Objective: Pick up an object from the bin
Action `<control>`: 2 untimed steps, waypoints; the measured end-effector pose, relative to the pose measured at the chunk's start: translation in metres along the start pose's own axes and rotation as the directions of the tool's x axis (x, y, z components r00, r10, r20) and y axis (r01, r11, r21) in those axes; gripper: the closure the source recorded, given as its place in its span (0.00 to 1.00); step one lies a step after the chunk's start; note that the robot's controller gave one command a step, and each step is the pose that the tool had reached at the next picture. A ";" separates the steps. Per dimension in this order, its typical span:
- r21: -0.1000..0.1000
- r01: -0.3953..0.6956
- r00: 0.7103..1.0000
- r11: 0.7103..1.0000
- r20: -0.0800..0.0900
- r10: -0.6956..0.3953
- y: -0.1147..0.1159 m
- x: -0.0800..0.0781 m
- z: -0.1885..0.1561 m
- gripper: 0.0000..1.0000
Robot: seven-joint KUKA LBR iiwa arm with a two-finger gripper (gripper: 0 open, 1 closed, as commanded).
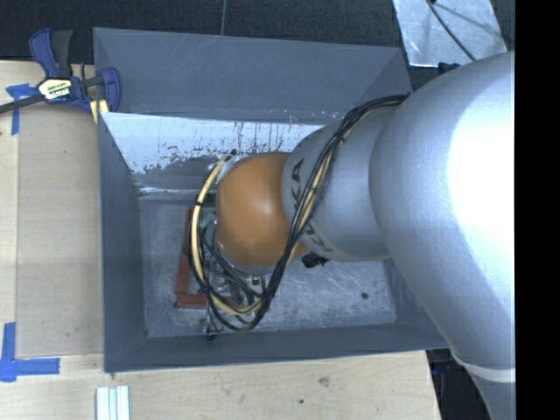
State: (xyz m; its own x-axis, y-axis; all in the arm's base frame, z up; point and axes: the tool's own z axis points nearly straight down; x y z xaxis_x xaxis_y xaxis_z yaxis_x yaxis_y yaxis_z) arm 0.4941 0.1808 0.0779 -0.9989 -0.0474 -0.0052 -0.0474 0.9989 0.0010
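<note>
My gripper [233, 284] is low over the left part of the bin floor, mostly hidden under the wrist's orange cover and a loop of cables. A reddish-brown thing [185, 289], long and flat, lies on the floor just to the gripper's left, close to the bin's left wall. Part of it is covered by the cables, and I cannot see whether it touches the gripper.
The arm comes in from the right and covers the right half of the bin. A small dark and orange bit [310, 260] shows on the floor under the arm's edge. Speckled grey floor lies bare along the front wall.
</note>
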 end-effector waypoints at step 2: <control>0.000 0.022 1.000 1.000 0.001 -0.022 -0.028 -0.015 -0.164 1.00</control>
